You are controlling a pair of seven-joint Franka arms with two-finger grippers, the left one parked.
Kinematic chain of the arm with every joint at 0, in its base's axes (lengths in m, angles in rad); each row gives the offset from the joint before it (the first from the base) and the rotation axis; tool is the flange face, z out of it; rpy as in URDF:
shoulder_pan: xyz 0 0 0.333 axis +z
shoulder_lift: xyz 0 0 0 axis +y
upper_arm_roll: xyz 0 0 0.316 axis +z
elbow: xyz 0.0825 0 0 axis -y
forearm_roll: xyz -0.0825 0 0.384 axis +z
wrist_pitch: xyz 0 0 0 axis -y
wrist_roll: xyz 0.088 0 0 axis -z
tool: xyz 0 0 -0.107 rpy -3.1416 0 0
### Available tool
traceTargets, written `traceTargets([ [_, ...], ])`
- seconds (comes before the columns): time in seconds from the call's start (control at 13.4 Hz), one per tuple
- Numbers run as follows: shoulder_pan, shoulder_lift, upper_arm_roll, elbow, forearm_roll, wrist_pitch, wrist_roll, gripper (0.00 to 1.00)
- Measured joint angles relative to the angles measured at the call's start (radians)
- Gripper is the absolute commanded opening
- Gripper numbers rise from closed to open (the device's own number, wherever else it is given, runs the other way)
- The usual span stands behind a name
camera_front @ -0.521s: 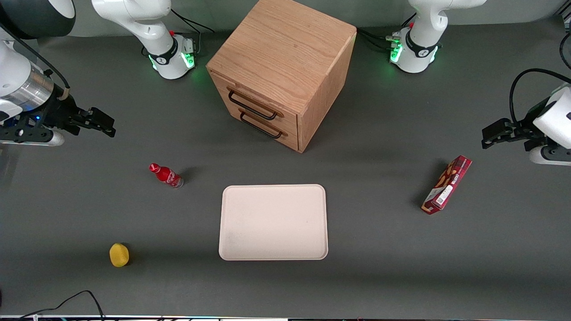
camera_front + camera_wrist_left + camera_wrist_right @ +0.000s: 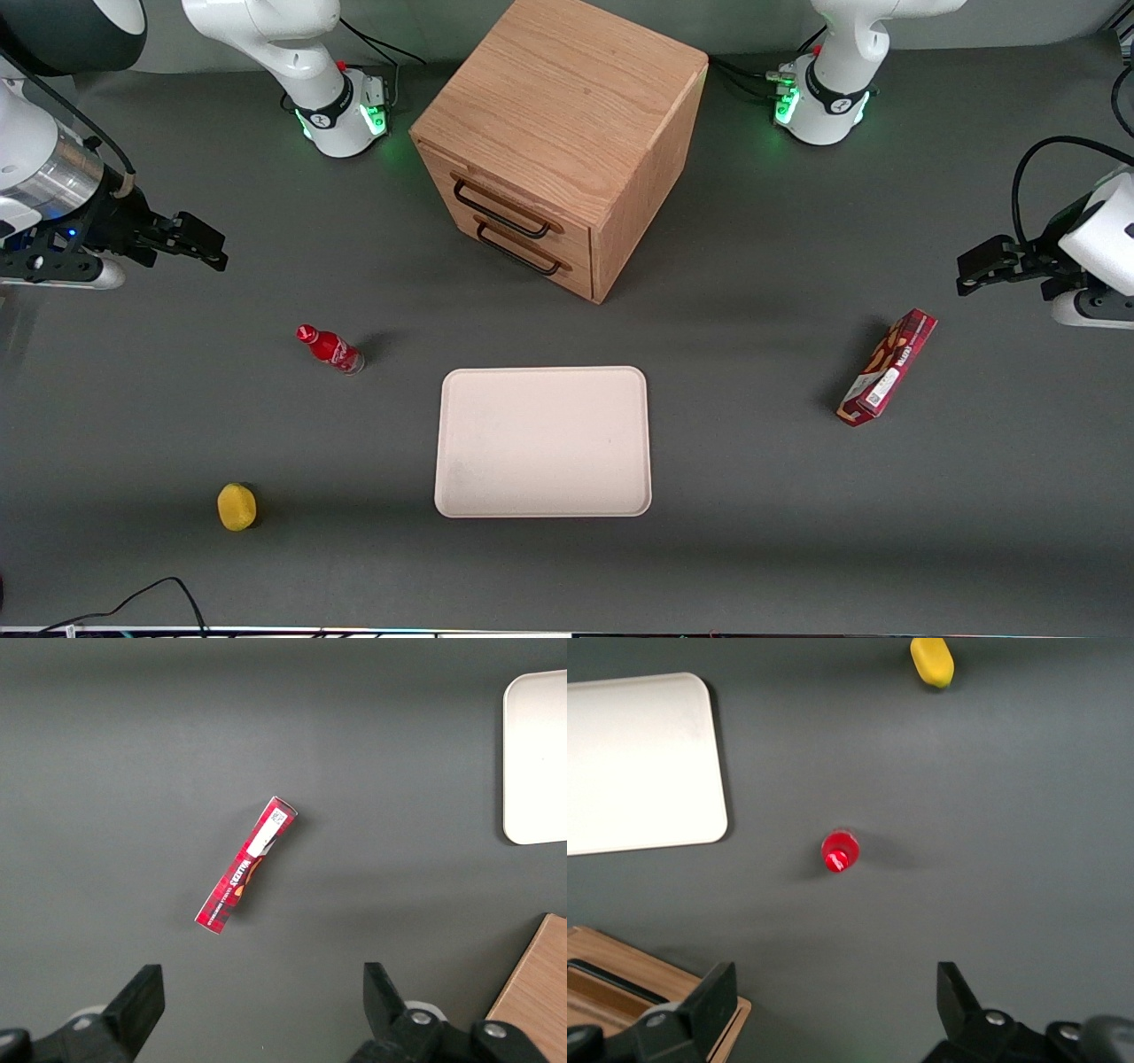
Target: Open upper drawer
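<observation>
The oak cabinet [image 2: 567, 124] stands at the back middle of the table. Its upper drawer [image 2: 523, 197] is closed, with a long black bar handle [image 2: 500, 213]. The twin lower drawer [image 2: 532, 252] sits just below it, also closed. My right gripper [image 2: 205, 250] hovers above the table at the working arm's end, well away from the cabinet, open and empty. In the right wrist view the gripper [image 2: 833, 1010] shows its fingers spread wide over bare table, with a corner of the cabinet [image 2: 620, 979] beside one finger.
A red bottle [image 2: 330, 348] stands between my gripper and a cream tray [image 2: 542, 441]. A yellow lemon [image 2: 236, 506] lies nearer the front camera. A red snack box [image 2: 889, 366] lies toward the parked arm's end. The right wrist view shows the bottle [image 2: 840, 851], lemon [image 2: 932, 661] and tray [image 2: 638, 762].
My right gripper has not moved. Nothing else has moved.
</observation>
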Motion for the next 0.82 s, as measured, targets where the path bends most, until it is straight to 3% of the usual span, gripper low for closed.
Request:
traceTargets([
  [0.15, 0.003, -0.006, 0.032, 0.015, 0.000, -0.023, -0.006, 1.00],
  [0.45, 0.014, -0.010, 0.205, 0.056, 0.015, -0.081, -0.021, 1.00],
  [0.67, 0.018, 0.009, 0.291, 0.065, 0.127, -0.081, -0.180, 1.00],
  [0.82, 0.018, 0.035, 0.322, 0.066, 0.149, -0.082, -0.333, 1.00],
])
